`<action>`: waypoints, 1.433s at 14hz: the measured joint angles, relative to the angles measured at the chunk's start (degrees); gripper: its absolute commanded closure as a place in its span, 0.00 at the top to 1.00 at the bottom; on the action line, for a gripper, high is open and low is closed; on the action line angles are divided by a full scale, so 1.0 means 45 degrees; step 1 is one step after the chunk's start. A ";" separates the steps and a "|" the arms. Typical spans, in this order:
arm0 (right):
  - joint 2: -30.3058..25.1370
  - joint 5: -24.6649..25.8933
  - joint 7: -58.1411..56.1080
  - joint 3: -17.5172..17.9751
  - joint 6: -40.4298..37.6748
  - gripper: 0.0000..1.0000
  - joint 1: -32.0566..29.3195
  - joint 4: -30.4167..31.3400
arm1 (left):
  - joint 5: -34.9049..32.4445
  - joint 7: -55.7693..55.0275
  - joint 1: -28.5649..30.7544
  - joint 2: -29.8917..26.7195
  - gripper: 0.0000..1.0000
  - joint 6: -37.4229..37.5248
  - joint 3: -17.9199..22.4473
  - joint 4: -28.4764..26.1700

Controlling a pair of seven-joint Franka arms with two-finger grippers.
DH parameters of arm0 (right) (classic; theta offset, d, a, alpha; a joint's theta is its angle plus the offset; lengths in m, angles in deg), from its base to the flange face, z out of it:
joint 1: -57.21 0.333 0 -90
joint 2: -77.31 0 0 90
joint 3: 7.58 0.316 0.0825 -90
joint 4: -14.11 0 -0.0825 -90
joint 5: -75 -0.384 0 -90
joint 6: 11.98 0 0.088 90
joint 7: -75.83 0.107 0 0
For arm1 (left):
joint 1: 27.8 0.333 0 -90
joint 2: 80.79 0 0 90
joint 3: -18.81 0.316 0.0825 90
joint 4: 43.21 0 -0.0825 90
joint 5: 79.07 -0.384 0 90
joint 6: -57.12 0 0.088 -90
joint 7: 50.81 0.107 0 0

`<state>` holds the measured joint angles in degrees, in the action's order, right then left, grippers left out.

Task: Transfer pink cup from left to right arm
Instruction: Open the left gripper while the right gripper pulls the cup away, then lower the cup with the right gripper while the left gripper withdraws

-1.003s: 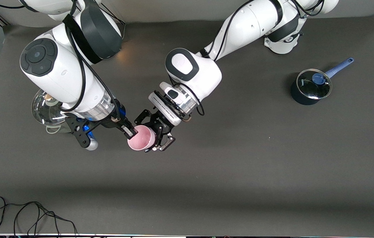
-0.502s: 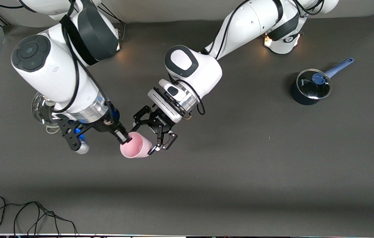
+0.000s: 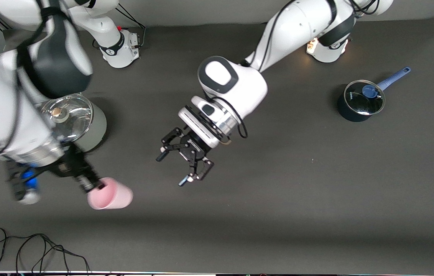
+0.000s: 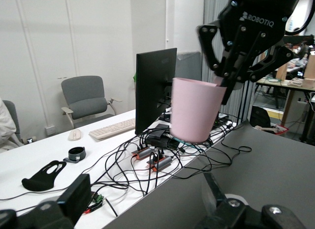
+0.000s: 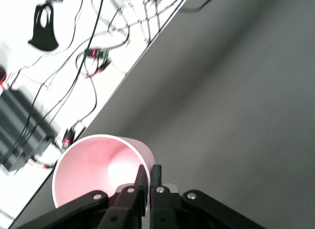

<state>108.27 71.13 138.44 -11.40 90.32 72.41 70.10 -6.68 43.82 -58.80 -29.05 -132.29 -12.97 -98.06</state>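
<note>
Dark grey table throughout. Small dark saucepan with glass lid, blue knob and blue handle, toward left arm's end of table. Larger grey pot with glass lid and pale knob, toward right arm's end. Loose black cable looped at table edge nearest front camera. Off the table: monitor, keyboard, grey chair, tangled wires.
</note>
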 measured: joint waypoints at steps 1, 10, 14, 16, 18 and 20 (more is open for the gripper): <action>0.0000 0.0001 -0.0410 -0.0010 0.0000 0.00 -0.0449 0.0000 | -0.0022 0.0000 0.0546 -0.0439 1.00 0.0587 0.0003 -0.0617; 0.0039 0.0807 -0.8098 -0.0085 -0.1162 0.00 -0.3877 0.0326 | -0.0780 0.0003 0.5744 -0.4533 1.00 0.7621 0.0083 -0.6385; -0.0450 0.0812 -1.1590 -0.0136 -0.1529 0.00 -0.4286 0.1378 | -0.2861 -0.0227 0.8383 -0.5593 1.00 1.1788 0.0194 -0.7568; -0.0708 0.0812 -1.3851 -0.0205 -0.1545 0.00 -0.4280 0.2171 | -0.4665 -0.0621 1.0204 -0.5788 1.00 1.4415 0.0238 -0.7552; -0.0848 0.0812 -1.5395 -0.0226 -0.1365 0.00 -0.4280 0.3005 | -0.7036 -0.0916 1.1859 -0.5936 1.00 1.6853 0.0234 -0.7251; -0.0943 0.0812 -1.5974 -0.0227 0.0122 0.00 -0.4274 0.4256 | -0.9124 -0.1348 1.3015 -0.6177 1.00 1.8623 0.0225 -0.6788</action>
<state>104.03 74.78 66.56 -12.42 90.87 53.18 89.26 -47.73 37.75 -0.23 -56.85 -48.49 -11.96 -128.61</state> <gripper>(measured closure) 0.947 0.000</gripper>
